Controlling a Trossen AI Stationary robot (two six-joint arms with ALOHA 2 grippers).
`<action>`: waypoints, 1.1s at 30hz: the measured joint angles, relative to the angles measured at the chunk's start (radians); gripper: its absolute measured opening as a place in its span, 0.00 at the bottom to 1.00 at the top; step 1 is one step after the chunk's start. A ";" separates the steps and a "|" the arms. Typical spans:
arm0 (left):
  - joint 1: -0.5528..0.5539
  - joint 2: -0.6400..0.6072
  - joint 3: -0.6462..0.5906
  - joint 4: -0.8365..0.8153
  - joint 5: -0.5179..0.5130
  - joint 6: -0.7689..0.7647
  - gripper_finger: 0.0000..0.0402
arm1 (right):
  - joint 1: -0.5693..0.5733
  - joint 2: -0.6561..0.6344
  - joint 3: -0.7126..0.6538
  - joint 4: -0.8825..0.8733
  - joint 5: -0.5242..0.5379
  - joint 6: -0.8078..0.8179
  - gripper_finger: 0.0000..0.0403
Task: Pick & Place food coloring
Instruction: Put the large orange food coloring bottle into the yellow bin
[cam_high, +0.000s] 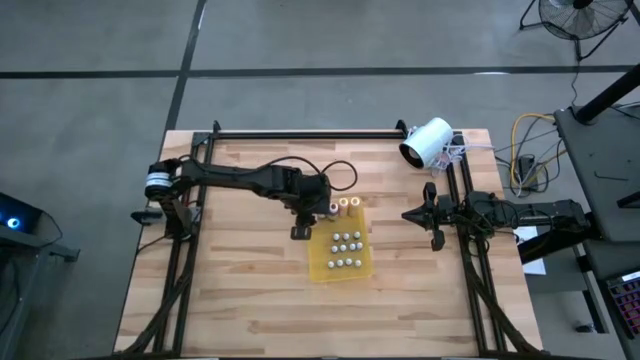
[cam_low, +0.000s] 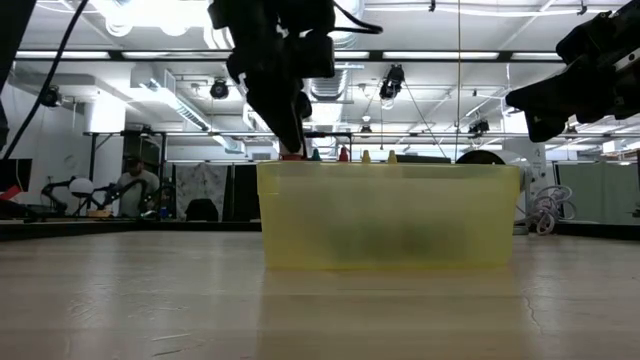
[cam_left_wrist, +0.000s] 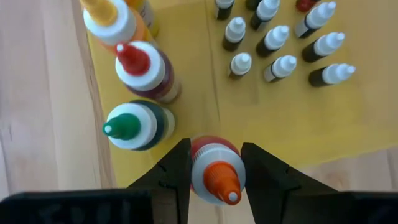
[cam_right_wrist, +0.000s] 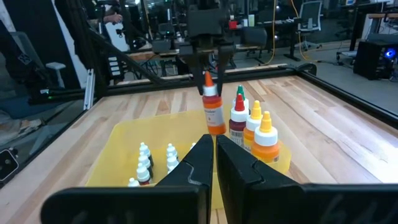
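Note:
The food coloring stands in a yellow tray (cam_high: 342, 270) (cam_left_wrist: 298, 118) (cam_right_wrist: 118, 149). Several small white-capped bottles (cam_left_wrist: 280, 37) (cam_right_wrist: 146, 162) fill the tray's middle. A row of taller bottles runs along one edge: green-topped (cam_left_wrist: 127, 126), red-topped (cam_left_wrist: 140, 62) and yellow-topped (cam_right_wrist: 266, 134). My left gripper (cam_high: 312, 212) (cam_left_wrist: 216, 155) is above that row's end, shut on an orange-topped bottle (cam_left_wrist: 217, 177) (cam_right_wrist: 213, 109). My right gripper (cam_high: 430, 215) (cam_right_wrist: 214, 155) waits shut to the tray's right, apart from everything. My left gripper pinches the orange-topped bottle between its two fingers, one finger (cam_left_wrist: 180, 162) on each side of the white collar (cam_left_wrist: 202, 168) under the orange nozzle. It comes from above, pointing down. The bottle (cam_right_wrist: 214, 118) hangs upright; whether its base touches the tray, I cannot tell.
A big white cylinder-shaped device (cam_high: 427, 142) lies at the table's far right, with cables beside it. Bare wood lies left of and in front of the tray. In the low view the tray's translucent wall (cam_low: 390, 215) hides the bottles' bodies. A person sits far off in the room (cam_low: 130, 185).

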 joint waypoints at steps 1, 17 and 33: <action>0.002 0.000 -0.005 0.002 0.000 0.001 0.24 | 0.000 0.000 0.000 0.000 0.000 0.000 0.03; 0.031 0.000 -0.027 0.038 -0.045 -0.005 0.24 | 0.000 0.000 0.000 0.000 0.000 0.000 0.03; 0.041 0.000 -0.040 0.079 -0.046 -0.002 0.32 | 0.000 0.000 0.000 0.000 0.000 0.000 0.03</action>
